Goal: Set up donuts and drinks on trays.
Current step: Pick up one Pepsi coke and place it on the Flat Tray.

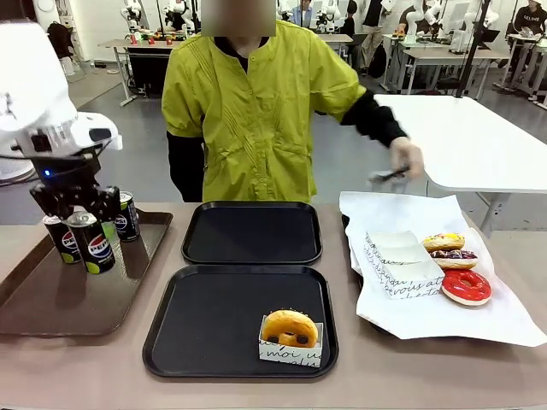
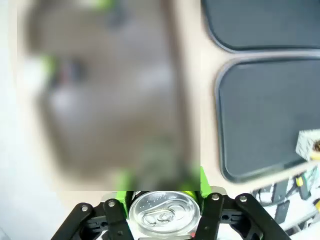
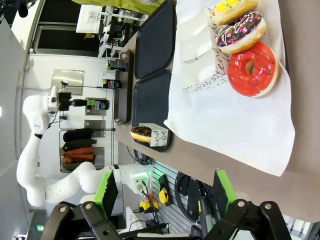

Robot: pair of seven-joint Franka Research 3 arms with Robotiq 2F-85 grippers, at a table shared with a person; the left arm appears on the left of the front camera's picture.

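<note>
Left gripper (image 2: 161, 199) clamps slim black Pepsi can (image 1: 94, 245).
I see it at the long brown plastic tray (image 1: 51, 299); my right gripper (image 3: 165, 192) gapes wide, empty.

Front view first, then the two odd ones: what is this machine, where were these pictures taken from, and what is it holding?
Two white robot arms share a table with a person. The front view looks across it; the others come from cameras on each wrist. The left gripper is shut on a slim black Pepsi can at the long brown tray. The right gripper is open and empty. A golden-brown ring donut in a white paper sleeve sits on the near black square tray; three iced donuts lie on white paper.
</note>
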